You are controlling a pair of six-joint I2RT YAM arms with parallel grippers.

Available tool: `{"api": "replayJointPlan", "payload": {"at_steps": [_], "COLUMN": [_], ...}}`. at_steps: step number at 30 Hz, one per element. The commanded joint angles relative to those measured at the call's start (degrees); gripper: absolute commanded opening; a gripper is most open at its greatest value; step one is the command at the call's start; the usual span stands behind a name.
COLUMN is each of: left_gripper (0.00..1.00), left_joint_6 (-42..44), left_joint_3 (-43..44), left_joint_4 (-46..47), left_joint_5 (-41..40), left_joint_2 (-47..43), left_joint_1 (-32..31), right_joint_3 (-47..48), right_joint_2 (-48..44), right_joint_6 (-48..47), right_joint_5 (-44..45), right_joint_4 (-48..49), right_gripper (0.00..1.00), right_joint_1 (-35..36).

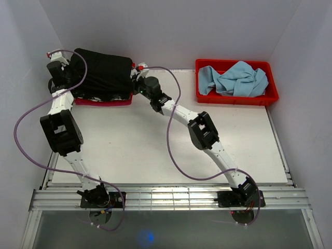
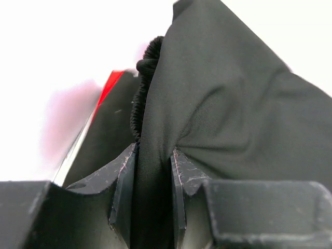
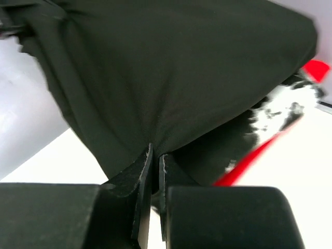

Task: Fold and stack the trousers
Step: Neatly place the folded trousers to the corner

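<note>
Trousers (image 1: 104,72) over folded clothes (image 1: 104,102), white table (image 1: 135,150), pale walls (image 1: 171,26).

Upper right, a red bin (image 1: 236,98) holds a crumpled light-blue cloth (image 1: 236,79). Upper left, a folded red garment (image 1: 104,102) sits on the white table (image 1: 135,145), a white-splotched black garment (image 3: 277,104) on top.

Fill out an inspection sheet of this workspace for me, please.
Surface: white table, no stains seen.
Job's things: black trousers bunched, held over the far-left stack of folded clothes.
Clutter: splotched black garment in that stack; blue cloth in the far-right red bin.
Claws: left claw and right claw each pinch trouser fabric.
Cables: purple cables loop loosely from both arms.
Surroundings: plain white walls; nothing else seen.
</note>
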Motion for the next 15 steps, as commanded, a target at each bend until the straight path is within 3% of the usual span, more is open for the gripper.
{"api": "replayJointPlan", "payload": {"at_steps": [1,12,13,14,15], "left_gripper": [0.00,0.00,0.04,0.09,0.27], "left_joint_6": [-3.3,1.0,0.8,0.0,-0.6], "left_joint_3": [6.4,2.5,2.9,3.6,5.1], "left_joint_4": [4.9,1.7,1.2,0.3,-1.4], "left_joint_5": [-4.4,0.4,0.6,0.6,0.4], "left_joint_2": [3.6,8.7,9.3,9.9,11.0], "left_joint_1": [5.2,8.2,8.2,8.2,8.2], "right_joint_3": [5.6,2.7,2.7,2.6,2.5], "right_joint_2": [4.0,6.3,6.2,5.9,5.5], "right_joint_6": [-6.4,-8.6,-8.7,-8.7,-8.8], "right_joint_5": [9.5,11.4,11.4,11.4,11.0], "right_joint_4": [12.2,13.4,13.3,13.3,13.3], "right_gripper": [0.08,0.08,0.08,0.16,0.23], "right_joint_1": [0.4,0.9,0.9,0.9,0.8]}}
